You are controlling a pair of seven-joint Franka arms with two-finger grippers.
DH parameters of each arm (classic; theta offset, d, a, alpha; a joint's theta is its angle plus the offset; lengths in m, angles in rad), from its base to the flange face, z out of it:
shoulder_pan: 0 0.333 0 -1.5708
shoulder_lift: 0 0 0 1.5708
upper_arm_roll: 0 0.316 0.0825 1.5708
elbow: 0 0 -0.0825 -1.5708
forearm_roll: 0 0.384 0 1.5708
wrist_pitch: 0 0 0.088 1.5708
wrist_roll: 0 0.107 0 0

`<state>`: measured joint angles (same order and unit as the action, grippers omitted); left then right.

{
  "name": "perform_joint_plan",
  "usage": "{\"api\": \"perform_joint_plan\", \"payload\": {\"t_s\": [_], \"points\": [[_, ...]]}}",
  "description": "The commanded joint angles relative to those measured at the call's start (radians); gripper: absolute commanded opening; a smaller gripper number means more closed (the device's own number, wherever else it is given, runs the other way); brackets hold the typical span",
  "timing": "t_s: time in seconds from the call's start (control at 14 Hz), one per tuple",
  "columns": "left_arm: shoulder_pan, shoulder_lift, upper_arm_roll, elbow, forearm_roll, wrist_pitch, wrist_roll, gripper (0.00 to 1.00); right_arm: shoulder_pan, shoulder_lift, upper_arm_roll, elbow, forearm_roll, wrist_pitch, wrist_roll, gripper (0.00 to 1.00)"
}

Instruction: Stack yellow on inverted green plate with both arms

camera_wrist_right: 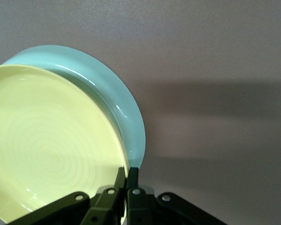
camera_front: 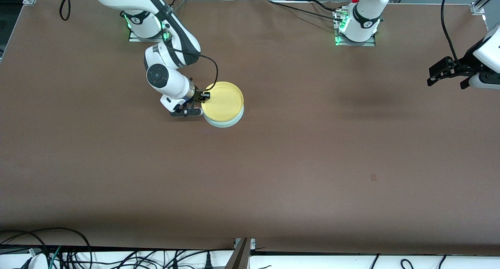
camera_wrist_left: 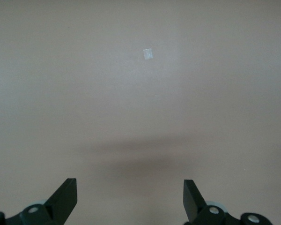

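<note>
Brown surface (camera_front: pixel 273 163): right gripper (camera_front: pixel 204 97) pinches the yellow plate (camera_front: pixel 224 101), just above the green plate (camera_front: pixel 226 122); next, let go (gently). Left gripper (camera_front: pixel 443 72) waits, jaws open.

We see a pale-yellow plate (camera_front: pixel 224 100) with faint concentric rings across its inner surface, above a plain mint-green plate (camera_front: pixel 225 122). The table (camera_front: pixel 273 163) is a flat brown with one small darker patch (camera_front: pixel 373 177). Both arms are white with black bands, and their grippers are black.
</note>
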<state>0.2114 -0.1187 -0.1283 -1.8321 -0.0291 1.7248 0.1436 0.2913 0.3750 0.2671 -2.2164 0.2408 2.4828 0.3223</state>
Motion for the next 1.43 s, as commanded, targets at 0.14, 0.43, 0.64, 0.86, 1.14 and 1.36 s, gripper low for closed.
{"api": "perform_joint_plan", "payload": {"t_s": [0.14,0.43,0.64,0.86,1.14,1.36], "points": [[0.032,0.073,0.001,0.141,0.021,-0.011,-0.002,1.0,0.015,0.021,0.003,-0.016,0.017,0.047,0.011,0.0],[0.036,0.106,0.001,0.157,0.023,-0.011,0.001,1.0,0.016,0.035,0.003,-0.014,0.017,0.056,0.009,0.0],[0.034,0.106,-0.008,0.157,0.023,-0.027,-0.001,1.0,0.016,0.048,0.003,-0.014,0.015,0.079,0.008,0.0],[0.034,0.103,-0.013,0.159,0.025,-0.033,-0.001,1.0,0.016,0.05,0.001,-0.009,0.015,0.074,0.009,0.23],[0.031,0.103,-0.014,0.159,0.023,-0.042,-0.002,1.0,0.012,-0.01,-0.008,0.018,0.014,-0.012,-0.005,1.0],[0.029,0.103,-0.016,0.159,0.023,-0.042,-0.002,1.0,0.012,-0.062,-0.063,0.122,-0.001,-0.224,-0.014,1.0]]}}
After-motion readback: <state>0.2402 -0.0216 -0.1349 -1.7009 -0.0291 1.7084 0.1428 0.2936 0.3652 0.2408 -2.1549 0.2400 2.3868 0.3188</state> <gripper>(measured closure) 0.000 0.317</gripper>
